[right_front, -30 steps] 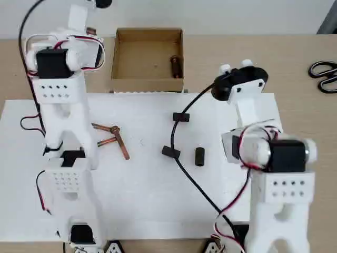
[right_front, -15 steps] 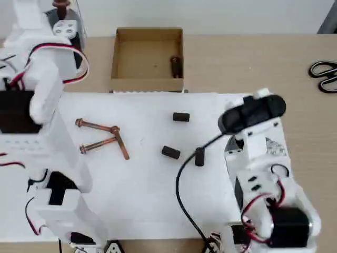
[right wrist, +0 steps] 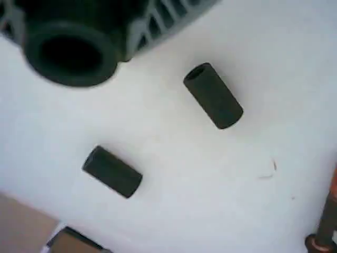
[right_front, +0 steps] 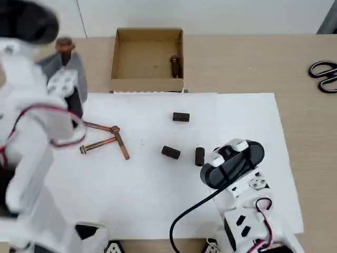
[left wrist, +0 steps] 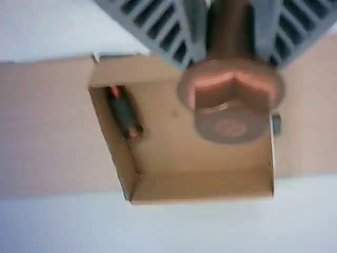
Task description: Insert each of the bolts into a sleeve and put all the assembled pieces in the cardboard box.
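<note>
**Bolt held by the box as right arm draws back**

The left tool [right_front: 64,57], closed tight on a copper bolt [right_front: 64,44] whose flanged head juts past its tip, hangs just outside the cardboard box [right_front: 147,83] on that arm's own side. Half a second ago the bolt stood farther back, past the box's far wall. The right tool [right wrist: 73,31], closed around a black sleeve [right wrist: 68,57], is over the white sheet [right_front: 131,205] well in front of the box. It has pulled away from the box's nearer corner over the last second. Unmoved on the sheet before the box lie three loose sleeves [right_front: 180,117] and, toward the left arm's side, three spare bolts [right_front: 98,145]. One assembled piece [right_front: 175,67] rests inside the box against the wall on the right arm's side. A pair of scissors [right_front: 324,76] sits on the tan surface [right_front: 242,58], well apart from the box.
</note>
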You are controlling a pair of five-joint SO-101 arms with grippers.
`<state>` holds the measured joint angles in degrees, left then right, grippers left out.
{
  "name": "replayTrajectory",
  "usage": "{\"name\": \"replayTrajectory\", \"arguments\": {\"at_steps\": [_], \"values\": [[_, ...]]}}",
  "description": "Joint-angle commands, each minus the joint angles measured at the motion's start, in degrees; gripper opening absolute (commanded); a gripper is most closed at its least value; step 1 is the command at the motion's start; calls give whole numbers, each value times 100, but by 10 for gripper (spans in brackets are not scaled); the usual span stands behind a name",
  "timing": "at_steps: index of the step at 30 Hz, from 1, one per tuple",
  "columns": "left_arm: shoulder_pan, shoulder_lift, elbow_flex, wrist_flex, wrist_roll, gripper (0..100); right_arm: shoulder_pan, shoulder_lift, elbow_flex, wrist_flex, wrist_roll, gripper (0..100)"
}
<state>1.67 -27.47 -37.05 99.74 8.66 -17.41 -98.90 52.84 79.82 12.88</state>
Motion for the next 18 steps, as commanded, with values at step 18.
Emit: {"name": "replayTrajectory", "arguments": {"at_steps": [18], "values": [[62, -6673, 9121, -4325, 2892, 5, -1464, -514, 1855, -2211, 0, 2]]}}
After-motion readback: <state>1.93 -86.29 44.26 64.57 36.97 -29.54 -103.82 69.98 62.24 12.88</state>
